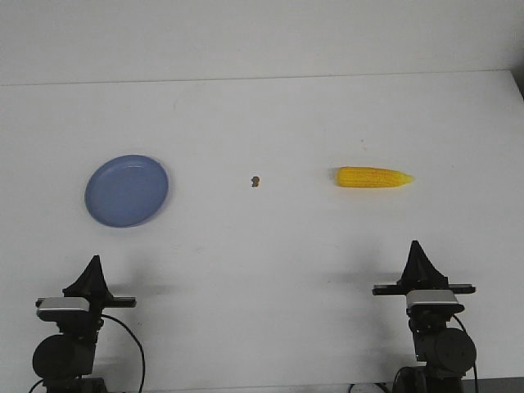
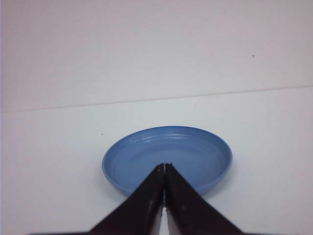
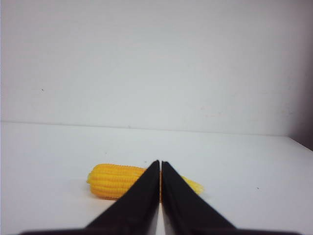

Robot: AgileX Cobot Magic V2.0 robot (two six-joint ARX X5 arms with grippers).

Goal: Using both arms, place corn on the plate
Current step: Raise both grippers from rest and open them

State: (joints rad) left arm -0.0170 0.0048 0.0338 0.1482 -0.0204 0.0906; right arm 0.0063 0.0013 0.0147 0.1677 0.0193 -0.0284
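Corn (image 1: 373, 177) lay on table, right side, long axis crosswise, tip pointing right, ahead of right gripper (image 1: 415, 246), the nearer one. Plate (image 1: 127, 190) sat ahead of left gripper (image 1: 95, 260). Both grippers pressed together, holding nothing.

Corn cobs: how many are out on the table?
1. The corn lies on its side on the table's right half, ahead of the right gripper and far from the plate. Nothing could hide another.
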